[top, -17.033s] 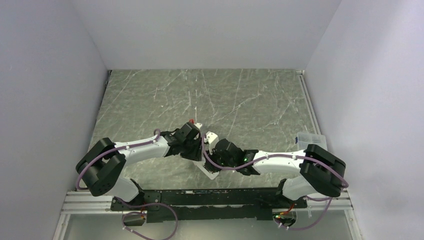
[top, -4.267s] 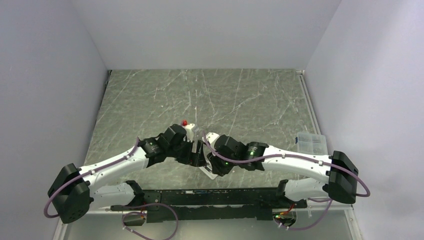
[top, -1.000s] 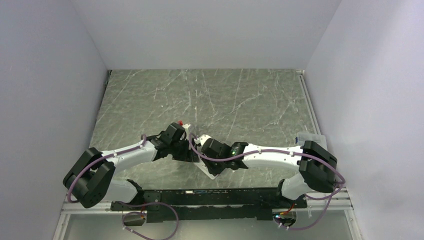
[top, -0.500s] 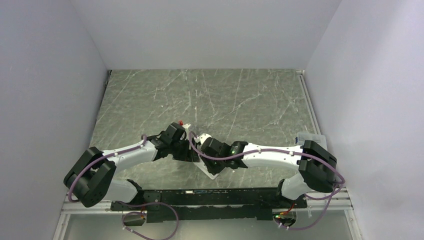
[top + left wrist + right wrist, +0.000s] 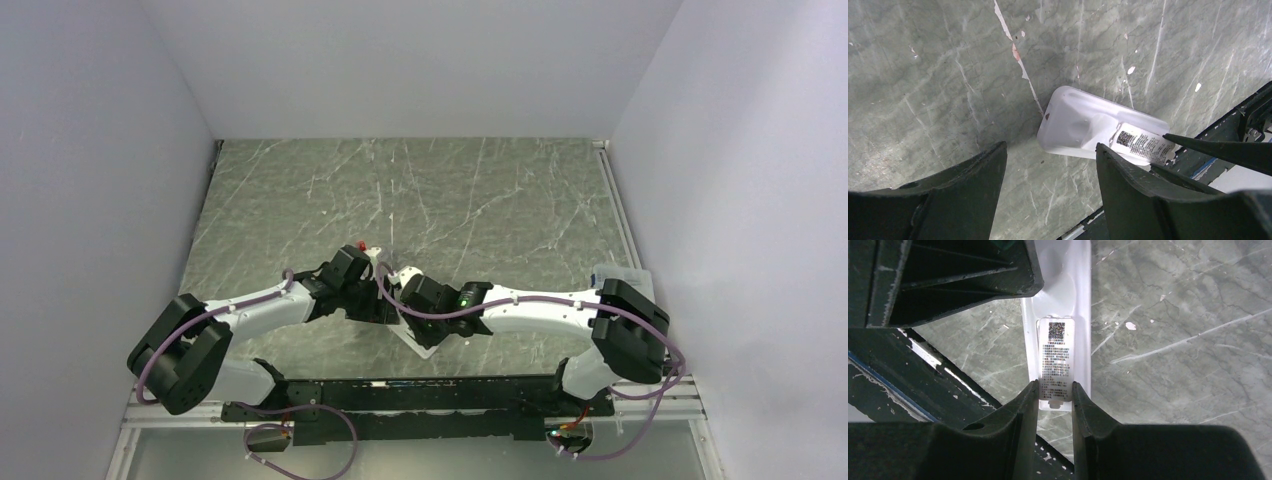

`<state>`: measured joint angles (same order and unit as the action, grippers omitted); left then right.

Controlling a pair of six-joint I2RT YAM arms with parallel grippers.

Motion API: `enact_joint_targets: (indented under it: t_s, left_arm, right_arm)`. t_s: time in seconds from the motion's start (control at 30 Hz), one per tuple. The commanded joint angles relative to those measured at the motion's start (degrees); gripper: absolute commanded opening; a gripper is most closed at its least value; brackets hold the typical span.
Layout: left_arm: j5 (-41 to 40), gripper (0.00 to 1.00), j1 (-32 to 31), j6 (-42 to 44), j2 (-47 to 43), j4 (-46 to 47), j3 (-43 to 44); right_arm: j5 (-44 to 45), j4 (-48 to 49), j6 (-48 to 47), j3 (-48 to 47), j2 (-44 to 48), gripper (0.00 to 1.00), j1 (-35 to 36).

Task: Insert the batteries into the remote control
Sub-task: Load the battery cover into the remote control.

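The remote control (image 5: 1083,127) is a slim white bar lying flat on the marble table near the front edge. It also shows in the top view (image 5: 424,346) and the right wrist view (image 5: 1068,285). A labelled white cover panel (image 5: 1056,355) lies on its upper face. My right gripper (image 5: 1055,388) is closed on the near end of that panel, one finger on each side. My left gripper (image 5: 1050,152) is open and empty, its tips just short of the remote's rounded end. The batteries are not visible in any view, and no orange recess shows.
A clear plastic box (image 5: 618,276) stands at the right, partly behind the right arm. The black mounting rail (image 5: 420,392) runs along the table's front edge, close to the remote. Both grippers (image 5: 398,308) crowd together over the remote.
Over the last second the right arm has shifted only slightly. Both grippers stay at the remote. About four seconds ago both arms were stretched wider.
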<state>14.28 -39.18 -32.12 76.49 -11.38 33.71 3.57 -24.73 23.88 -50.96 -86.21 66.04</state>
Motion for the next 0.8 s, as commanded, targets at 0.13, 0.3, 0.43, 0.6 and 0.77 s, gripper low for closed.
enact_joint_targets:
  t_s: [0.13,0.3,0.43,0.6,0.77]
  left_arm:
    - [0.8,0.70,0.2,1.2,-0.4,1.0,-0.7]
    - [0.7,0.71,0.2,1.3,-0.4,1.0,-0.7]
    - [0.8,0.71,0.2,1.2,-0.4,1.1,-0.8]
    - [0.9,0.71,0.2,1.2,-0.1,1.3,-0.8]
    - [1.0,0.71,0.2,1.2,0.0,1.4,-0.8]
  right_arm:
    - [1.2,-0.1,1.0,-2.0,0.7,0.21,-0.2]
    - [0.5,-0.3,1.0,-2.1,0.6,0.21,-0.2]
    - [0.2,-0.6,0.9,-2.2,0.7,0.21,-0.2]
    - [0.0,-0.8,1.0,-2.1,0.8,0.21,-0.2]
    - [-0.2,-1.0,1.1,-2.2,0.7,0.20,-0.2]
